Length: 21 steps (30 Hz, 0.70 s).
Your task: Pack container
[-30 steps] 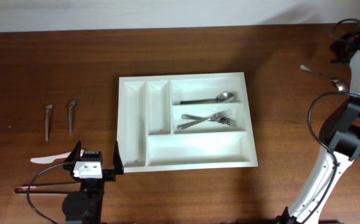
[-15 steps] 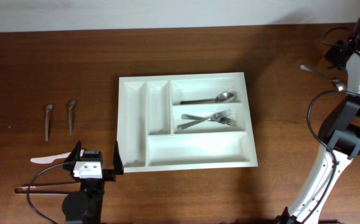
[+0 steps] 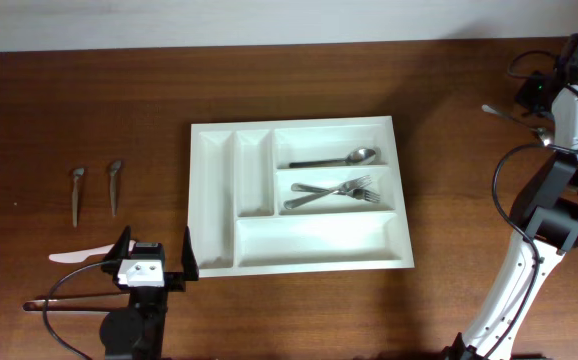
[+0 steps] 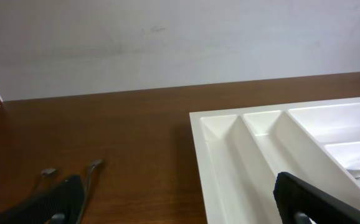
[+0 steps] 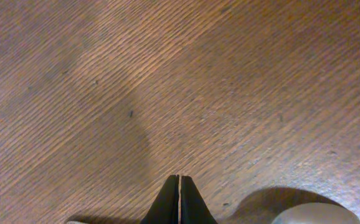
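Left gripper (image 3: 156,252) sits at the near edge of the tabletop (image 3: 369,70) with its jaws spread wide and nothing between them. Its right finger stands just beside the near left corner of the container (image 3: 319,242). The container, a white tray, lies flat in the middle of the tabletop, with its two narrow compartments on the left and three wide ones stacked to the right.

A spoon (image 3: 335,158) lies in the far wide compartment with its bowl pointing right. Two forks (image 3: 331,190) lie crossed in the middle wide one.

Well to the left of the container, two small utensils (image 3: 95,189) lie side by side on the wood. A white plastic piece (image 3: 72,257), perhaps a knife, pokes out from under the left gripper.

The right gripper (image 5: 179,198) is pressed fully closed, finger against finger, and grips nothing. It hangs low over bare wood near the far right corner. A loose spoon (image 3: 514,118) lies on the tabletop there, close by the right arm. The pale rounded shape at the bottom edge of the right wrist view may be its bowl, though too little shows to be sure.
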Each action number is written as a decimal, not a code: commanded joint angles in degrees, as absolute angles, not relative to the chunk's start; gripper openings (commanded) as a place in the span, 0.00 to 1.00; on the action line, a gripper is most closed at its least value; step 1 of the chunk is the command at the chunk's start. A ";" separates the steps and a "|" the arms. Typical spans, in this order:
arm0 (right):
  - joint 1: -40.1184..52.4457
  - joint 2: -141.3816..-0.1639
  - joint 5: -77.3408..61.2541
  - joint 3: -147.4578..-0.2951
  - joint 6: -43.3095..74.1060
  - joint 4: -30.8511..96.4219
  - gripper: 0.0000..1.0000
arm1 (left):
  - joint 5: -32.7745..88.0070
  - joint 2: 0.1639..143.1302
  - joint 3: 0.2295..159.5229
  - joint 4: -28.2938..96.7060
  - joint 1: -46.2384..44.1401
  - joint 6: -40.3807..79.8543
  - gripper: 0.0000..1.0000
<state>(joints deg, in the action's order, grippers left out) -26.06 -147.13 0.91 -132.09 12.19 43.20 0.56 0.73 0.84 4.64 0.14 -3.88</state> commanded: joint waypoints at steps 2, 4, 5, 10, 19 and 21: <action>-26.17 -148.38 -0.62 -131.79 10.90 43.09 0.04 | 0.14 0.34 0.49 4.73 0.43 -4.99 0.99; -26.17 -148.46 -0.62 -131.79 10.92 43.53 0.04 | 0.14 0.34 0.49 4.73 0.43 -4.99 0.99; -26.17 -148.57 -0.60 -131.79 10.92 43.77 0.04 | 0.14 0.34 0.49 4.73 0.43 -4.99 0.99; -26.26 -148.62 -0.62 -131.79 10.92 44.29 0.04 | 0.14 0.34 0.49 4.73 0.43 -4.99 0.99; -26.26 -149.58 -0.64 -131.76 10.92 45.04 0.04 | 0.14 0.34 0.49 4.73 0.43 -4.99 0.99; -26.26 -149.77 -0.64 -131.76 10.92 45.01 0.04 | 0.14 0.34 0.49 4.73 0.43 -4.99 0.99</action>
<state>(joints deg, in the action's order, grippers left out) -26.06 -147.74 -0.10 -132.09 11.55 44.88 0.56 0.73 0.84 4.64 0.14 -3.90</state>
